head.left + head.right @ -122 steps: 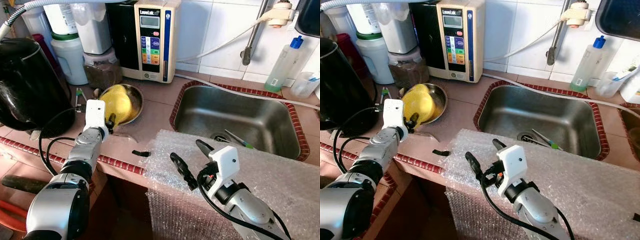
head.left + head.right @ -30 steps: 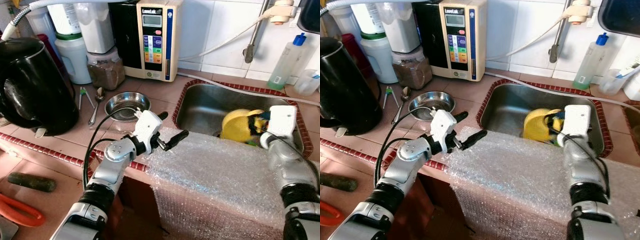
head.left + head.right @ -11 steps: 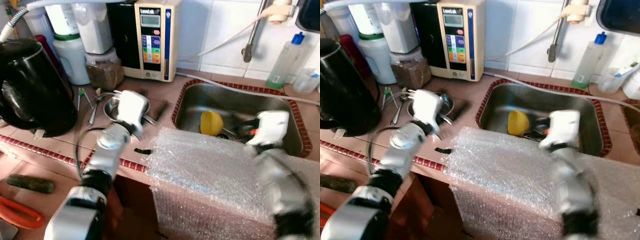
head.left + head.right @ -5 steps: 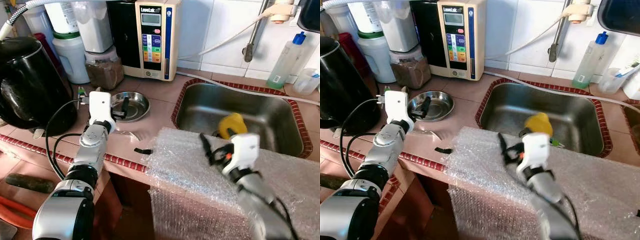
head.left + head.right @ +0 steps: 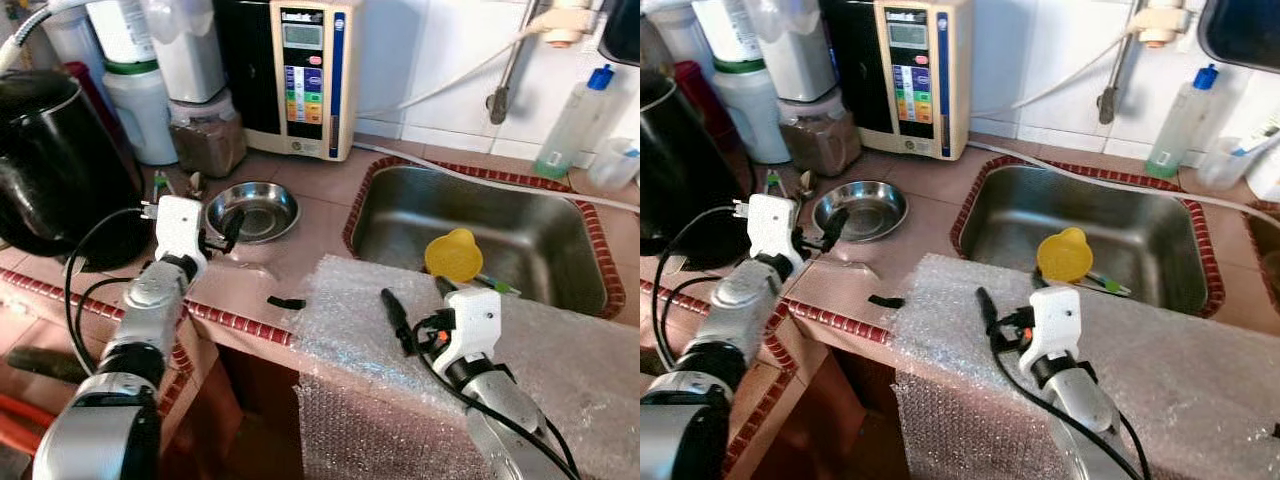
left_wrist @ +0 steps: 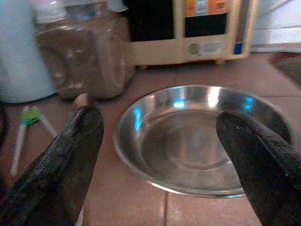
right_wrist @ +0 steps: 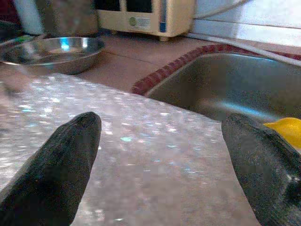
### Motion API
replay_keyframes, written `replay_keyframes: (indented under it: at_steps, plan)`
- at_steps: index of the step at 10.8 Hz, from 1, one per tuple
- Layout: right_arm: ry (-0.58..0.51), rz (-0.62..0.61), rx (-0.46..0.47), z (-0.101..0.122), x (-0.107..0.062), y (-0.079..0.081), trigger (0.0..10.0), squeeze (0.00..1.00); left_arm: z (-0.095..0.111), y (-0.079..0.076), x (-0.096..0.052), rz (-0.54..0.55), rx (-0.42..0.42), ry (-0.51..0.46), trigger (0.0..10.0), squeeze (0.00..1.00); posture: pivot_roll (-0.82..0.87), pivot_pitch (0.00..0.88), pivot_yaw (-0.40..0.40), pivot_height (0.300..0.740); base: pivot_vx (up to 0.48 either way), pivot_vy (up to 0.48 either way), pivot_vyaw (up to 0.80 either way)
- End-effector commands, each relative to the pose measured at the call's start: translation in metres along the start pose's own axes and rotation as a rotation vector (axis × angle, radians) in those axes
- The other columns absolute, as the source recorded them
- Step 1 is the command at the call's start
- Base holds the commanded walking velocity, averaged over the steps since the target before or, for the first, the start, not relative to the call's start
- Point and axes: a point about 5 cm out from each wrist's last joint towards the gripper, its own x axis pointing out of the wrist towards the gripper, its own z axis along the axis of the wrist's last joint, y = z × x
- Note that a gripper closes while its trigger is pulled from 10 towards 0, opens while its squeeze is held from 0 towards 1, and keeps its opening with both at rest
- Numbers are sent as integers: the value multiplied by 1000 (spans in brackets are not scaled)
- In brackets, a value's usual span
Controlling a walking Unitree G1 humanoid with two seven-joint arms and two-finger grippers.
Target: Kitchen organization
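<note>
Steel bowl (image 5: 252, 208): sits empty on the terracotta counter (image 5: 310, 215), in front of the cream water unit (image 5: 305, 75) and beside a jar of brown powder (image 5: 208, 140).
Left gripper (image 6: 160, 155): low over the counter just at the bowl's near rim, fingers (image 6: 70, 155) spread wide, holding nothing.
Right gripper (image 5: 415, 305): above the bubble wrap (image 5: 400, 350) draped over the counter's front edge, fingers parted, empty.
Yellow cup (image 5: 452, 254): lies in the steel sink (image 5: 400, 220) near its front wall, open side tipped toward me; a thin utensil (image 5: 497, 286) lies just beside it.
Black kettle (image 5: 50, 160): stands at the far left of the counter.
Small black piece (image 5: 287, 301): on the counter edge, close to the wrap.
Clear bottle, blue cap (image 5: 572, 125): behind the sink by the tiled wall.
</note>
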Motion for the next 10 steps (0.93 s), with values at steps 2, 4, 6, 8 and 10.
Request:
replay_keyframes:
  at_steps: [2, 4, 6, 8, 10]
  plan:
    - [8, 44, 7, 2, -3, 5, 10000, 0, 5, 2, -1, -107, 65, 2, 10000, 0, -2, 0, 26, 740, 0, 0, 0]
    - [20, 73, 18, 1, -7, 9, 10000, 0, 5, 7, -5, -208, 116, 21, 10000, 0, -10, 0, 33, 740, 0, 0, 0]
    - [54, 167, 45, -2, -16, 18, 10000, 0, 8, 10, -5, -255, 168, 33, 10000, 0, -18, 0, 35, 740, 0, 0, 0]
    - [101, 214, 51, -7, -24, 21, 10000, 0, 6, 12, -8, -329, 208, 65, 10000, 0, -22, 0, 35, 740, 0, 0, 0]
    - [119, 236, 46, -10, -28, 22, 10000, 0, -2, 12, -13, -400, 217, 127, 10000, 0, -27, 0, 31, 740, 0, 0, 0]
